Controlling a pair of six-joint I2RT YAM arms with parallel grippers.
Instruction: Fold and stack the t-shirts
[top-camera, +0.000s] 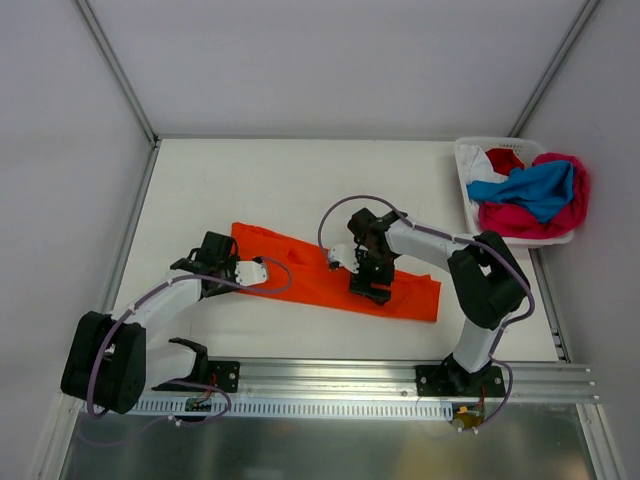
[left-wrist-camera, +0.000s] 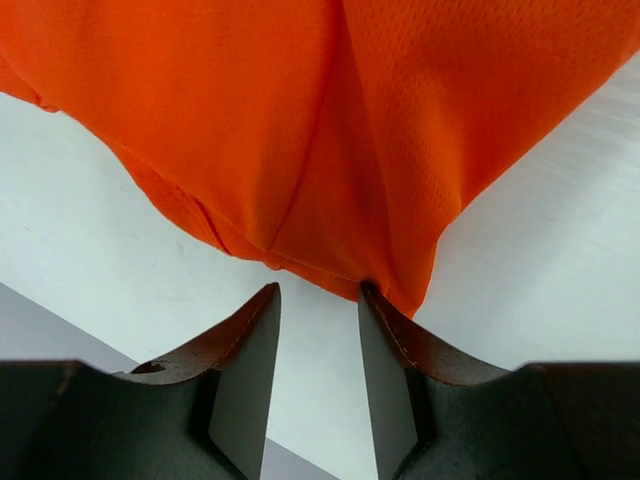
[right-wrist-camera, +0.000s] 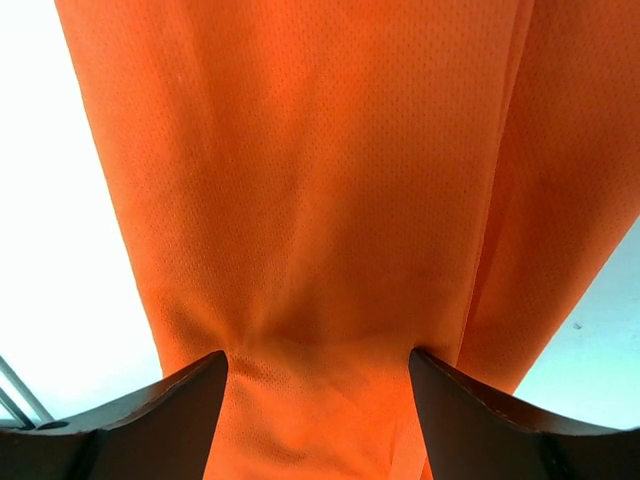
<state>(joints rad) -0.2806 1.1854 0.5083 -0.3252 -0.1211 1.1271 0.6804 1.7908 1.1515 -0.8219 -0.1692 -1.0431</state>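
An orange t-shirt (top-camera: 320, 275) lies folded into a long strip across the table, running from the left down to the right. My left gripper (top-camera: 232, 258) is at the strip's left end. In the left wrist view the left gripper (left-wrist-camera: 320, 288) has its jaws partly apart with bare table between them, and the orange t-shirt's (left-wrist-camera: 330, 130) hem just touches the right fingertip (left-wrist-camera: 372, 296). My right gripper (top-camera: 370, 285) stands on the middle of the strip. In the right wrist view the right gripper (right-wrist-camera: 318, 354) is wide open, with flat orange cloth (right-wrist-camera: 320, 180) spanning its jaws.
A white plastic basket (top-camera: 466, 180) stands at the back right, holding a blue shirt (top-camera: 540, 190), a magenta-pink shirt (top-camera: 520, 220), a red one (top-camera: 505, 160) and a white one (top-camera: 480, 160). A metal rail (top-camera: 400, 378) carries both arm bases along the near edge.
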